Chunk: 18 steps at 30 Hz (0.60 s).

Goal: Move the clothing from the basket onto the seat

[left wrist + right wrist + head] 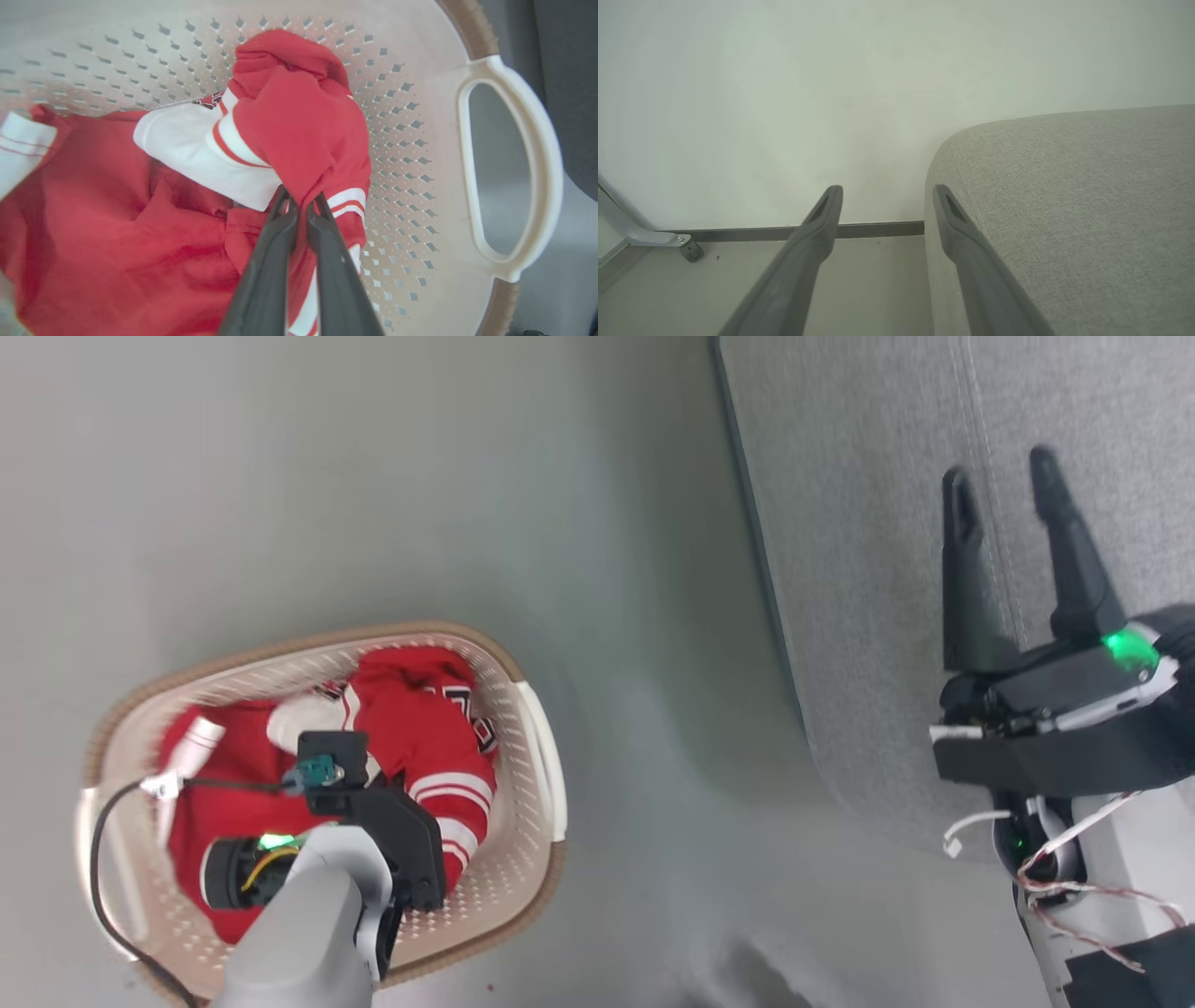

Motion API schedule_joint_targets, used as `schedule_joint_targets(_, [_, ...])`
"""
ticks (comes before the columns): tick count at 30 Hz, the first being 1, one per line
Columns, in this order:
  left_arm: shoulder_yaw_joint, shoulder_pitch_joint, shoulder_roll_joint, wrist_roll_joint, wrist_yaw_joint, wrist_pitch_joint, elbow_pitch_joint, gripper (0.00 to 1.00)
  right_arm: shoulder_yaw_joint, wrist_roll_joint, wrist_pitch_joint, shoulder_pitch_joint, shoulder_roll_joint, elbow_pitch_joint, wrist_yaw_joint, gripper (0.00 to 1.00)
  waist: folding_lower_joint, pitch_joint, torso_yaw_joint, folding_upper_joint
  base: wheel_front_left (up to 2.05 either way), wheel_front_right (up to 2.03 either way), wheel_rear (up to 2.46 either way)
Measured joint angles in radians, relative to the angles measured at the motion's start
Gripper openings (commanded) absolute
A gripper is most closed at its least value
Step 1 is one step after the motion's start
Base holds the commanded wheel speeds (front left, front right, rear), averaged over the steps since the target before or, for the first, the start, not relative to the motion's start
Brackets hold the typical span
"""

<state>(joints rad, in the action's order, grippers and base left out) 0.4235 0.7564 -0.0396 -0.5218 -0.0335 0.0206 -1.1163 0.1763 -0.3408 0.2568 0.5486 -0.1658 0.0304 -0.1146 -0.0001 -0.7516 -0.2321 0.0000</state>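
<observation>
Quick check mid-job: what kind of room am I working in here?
Probably a living-room-style setup, perhaps staged: a grey fabric sofa seat, a laundry basket of red clothing on a smooth floor, and a plain white wall.

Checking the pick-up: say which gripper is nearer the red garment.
Left. The left gripper is shut on the red garment inside the basket; the right gripper hangs open by the seat.

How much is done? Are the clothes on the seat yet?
Nothing is moved yet: the red clothing lies in the basket. In hand: the left end effector is shut on it. Left: lifting it out and laying it on the seat, near the open right end effector.
</observation>
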Motion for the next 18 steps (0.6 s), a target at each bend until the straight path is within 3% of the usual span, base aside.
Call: schedule_joint_targets(18, [0.046, -0.096, 0.004, -0.053, 0.026, 0.188, 0.069, 0.00, 0.025, 0.007, 0.000, -0.135, -0.029, 0.118, -0.009, 1.00, -0.0001, 0.245, 0.122, -0.0001, 0.00, 0.00, 0.00])
